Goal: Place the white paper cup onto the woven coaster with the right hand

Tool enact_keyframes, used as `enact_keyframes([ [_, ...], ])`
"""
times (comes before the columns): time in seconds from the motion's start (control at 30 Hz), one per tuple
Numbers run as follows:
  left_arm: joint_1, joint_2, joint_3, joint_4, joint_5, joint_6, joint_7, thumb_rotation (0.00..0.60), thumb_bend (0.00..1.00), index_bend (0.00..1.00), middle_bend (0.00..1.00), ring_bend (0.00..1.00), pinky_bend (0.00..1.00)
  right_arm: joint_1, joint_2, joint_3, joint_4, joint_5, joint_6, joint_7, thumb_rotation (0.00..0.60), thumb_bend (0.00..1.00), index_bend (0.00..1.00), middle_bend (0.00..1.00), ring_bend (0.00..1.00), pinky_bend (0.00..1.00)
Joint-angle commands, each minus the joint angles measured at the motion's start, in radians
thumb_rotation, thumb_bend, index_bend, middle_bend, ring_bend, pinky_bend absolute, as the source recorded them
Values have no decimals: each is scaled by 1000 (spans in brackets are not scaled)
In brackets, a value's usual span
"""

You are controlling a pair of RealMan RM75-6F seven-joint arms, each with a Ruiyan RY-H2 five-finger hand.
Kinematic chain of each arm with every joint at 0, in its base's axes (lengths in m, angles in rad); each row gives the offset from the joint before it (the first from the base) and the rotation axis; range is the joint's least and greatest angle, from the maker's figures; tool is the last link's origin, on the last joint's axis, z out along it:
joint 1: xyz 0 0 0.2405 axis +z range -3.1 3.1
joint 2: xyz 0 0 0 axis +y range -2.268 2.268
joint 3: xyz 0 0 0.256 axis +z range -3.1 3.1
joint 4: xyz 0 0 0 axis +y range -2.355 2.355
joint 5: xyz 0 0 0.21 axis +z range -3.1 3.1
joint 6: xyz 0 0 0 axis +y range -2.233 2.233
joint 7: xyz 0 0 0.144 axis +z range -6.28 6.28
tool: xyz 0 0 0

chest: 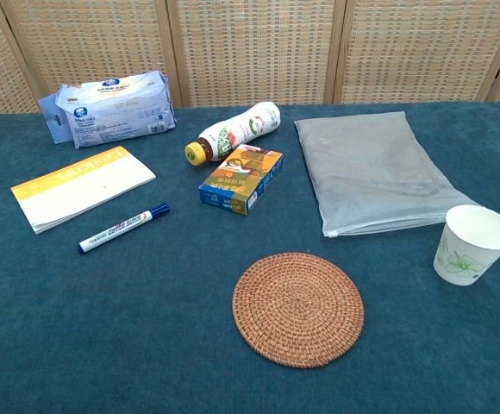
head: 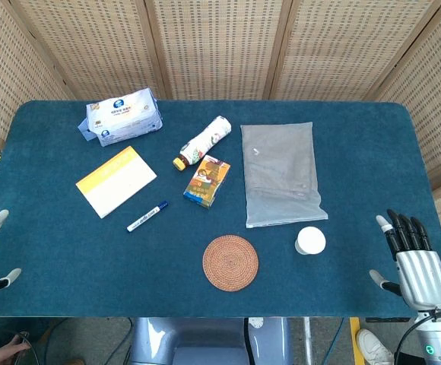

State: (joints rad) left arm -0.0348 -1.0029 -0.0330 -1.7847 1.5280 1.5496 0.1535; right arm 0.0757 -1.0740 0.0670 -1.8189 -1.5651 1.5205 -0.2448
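White paper cup [chest: 474, 244], one coaster [chest: 298, 308]

The head view looks steeply down from above the table's [head: 46, 304] near edge, taking in the whole top to the wicker screen [head: 220, 46] behind the far edge. The chest view sits lower and nearer, looking across toward that screen. Both share the table's middle, including the woven coaster [head: 230, 263].

Wipes pack [chest: 112, 108]; notepad [chest: 82, 187]; marker [chest: 124, 228]; bottle [chest: 234, 131]; carton [chest: 241, 178]; grey pouch [chest: 371, 171].
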Motion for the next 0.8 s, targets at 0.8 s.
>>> enact_keyframes([
  [0.8,-29,-15,-19,-13,-66,-55,60,600,0,0,0,0,0,321,-89,32,153,49,-500,138,600,0,70,41,0,18],
])
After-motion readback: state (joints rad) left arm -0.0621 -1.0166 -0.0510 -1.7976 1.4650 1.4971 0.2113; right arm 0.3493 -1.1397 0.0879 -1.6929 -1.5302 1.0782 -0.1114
